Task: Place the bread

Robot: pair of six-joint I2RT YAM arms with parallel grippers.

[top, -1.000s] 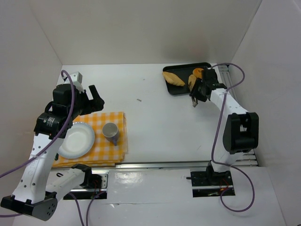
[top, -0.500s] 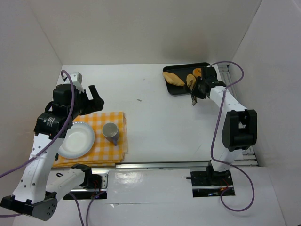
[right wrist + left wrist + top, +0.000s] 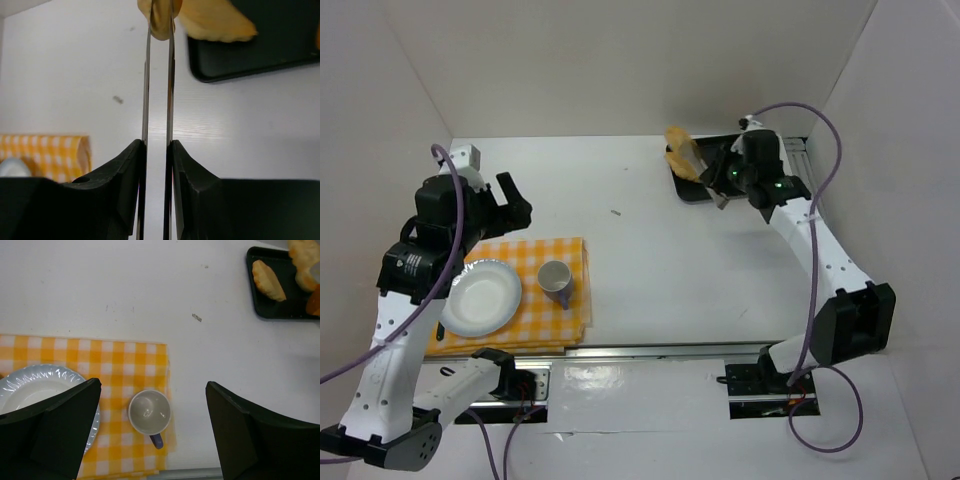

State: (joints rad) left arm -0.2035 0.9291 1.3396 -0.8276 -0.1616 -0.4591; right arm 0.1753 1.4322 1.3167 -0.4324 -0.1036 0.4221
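My right gripper (image 3: 705,165) is shut on metal tongs and with them holds a piece of golden bread (image 3: 680,145) over the left end of the black tray (image 3: 682,190). In the right wrist view the bread (image 3: 161,31) is pinched between the thin metal arms (image 3: 146,75) of the tongs. A second bread (image 3: 215,22) lies on the tray (image 3: 260,55) below it. My left gripper (image 3: 515,200) is open and empty, high above the checked cloth. In the left wrist view the left gripper (image 3: 152,387) frames the cup.
A yellow checked cloth (image 3: 535,255) lies at the front left with a white plate (image 3: 480,298) and a grey cup (image 3: 556,278) on it. They also show in the left wrist view: plate (image 3: 35,385), cup (image 3: 149,411). White walls enclose the table.
The right arm has risen and swung left from the tray, carrying a piece of bread up with it. The left arm has shifted slightly left.
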